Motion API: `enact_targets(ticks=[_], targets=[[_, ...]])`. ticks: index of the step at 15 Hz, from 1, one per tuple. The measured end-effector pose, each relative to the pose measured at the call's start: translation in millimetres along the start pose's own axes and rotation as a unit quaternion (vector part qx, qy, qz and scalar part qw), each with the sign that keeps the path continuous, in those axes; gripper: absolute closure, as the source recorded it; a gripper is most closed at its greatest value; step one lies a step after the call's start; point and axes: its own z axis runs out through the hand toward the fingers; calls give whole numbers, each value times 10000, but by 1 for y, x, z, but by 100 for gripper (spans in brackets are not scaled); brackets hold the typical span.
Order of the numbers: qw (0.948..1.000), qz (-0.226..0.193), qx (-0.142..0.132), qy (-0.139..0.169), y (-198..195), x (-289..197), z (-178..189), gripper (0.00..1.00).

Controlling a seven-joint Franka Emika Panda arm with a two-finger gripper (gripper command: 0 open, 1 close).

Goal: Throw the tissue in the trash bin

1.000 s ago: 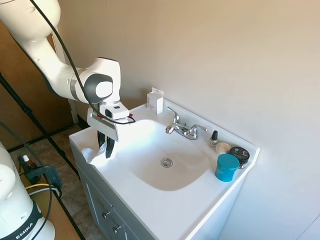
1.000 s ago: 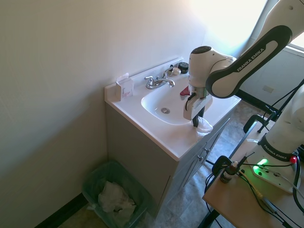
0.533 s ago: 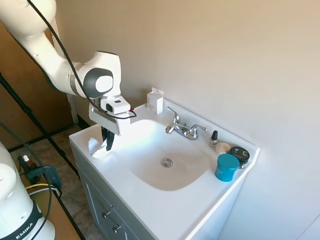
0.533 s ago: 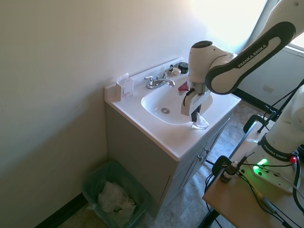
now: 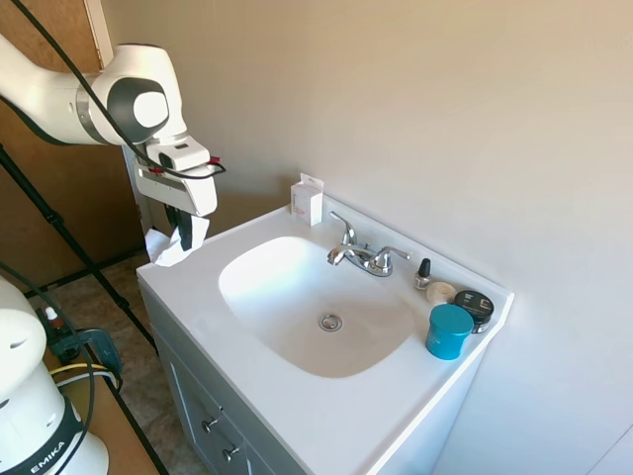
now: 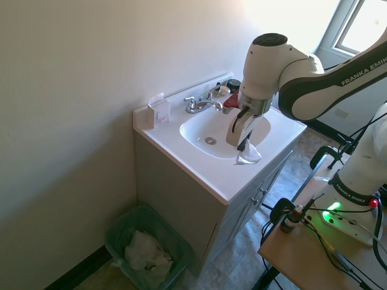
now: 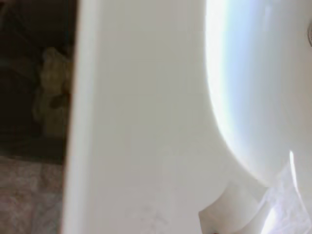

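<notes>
The claw (image 5: 184, 234) was pinched tight on the tissue (image 5: 168, 247) and held it up in the air. The white tissue hung down from the claw, above the front edge of the white sink table (image 5: 297, 416), and it did not touch the top. In the second outside view, the tissue (image 6: 248, 158) dangled near the front corner of the sink table (image 6: 211, 181), beside the sink bowl (image 6: 217, 136).

The trash bin (image 6: 145, 251) stood on the floor by the wall, down beside the cabinet. It was well apart from the tissue. Some crumpled white paper (image 6: 147, 252) lay inside it.

At the back of the sink table stood a small white box with pink print (image 5: 307, 200), next to the faucet (image 5: 362, 255). Past the faucet sat a blue jar (image 5: 449, 331), a round black tin (image 5: 475, 305) and a little dark bottle (image 5: 423, 273).

The wrist view was blurry. It showed the white top, the bowl's curve and a bit of the tissue (image 7: 243, 212).
</notes>
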Motion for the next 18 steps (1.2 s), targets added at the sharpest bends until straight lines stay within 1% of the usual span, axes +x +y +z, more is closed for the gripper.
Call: enact_targets(ticks=[1,3,7,9,11,13,15,18], targets=[[10000,-37,36,85,-19,-6,-6,100],[9998,-119,24,150,-61,-13,-9,100],[9992,-327,41,227,-142,-23,7,100],[9986,-484,28,222,-177,-40,28,100],[9982,-573,-75,186,-206,-53,60,100],[9982,-560,-118,204,-230,-49,86,100],[9986,-475,-109,228,-250,-40,103,100],[9987,-414,-188,212,-270,-31,135,100]])
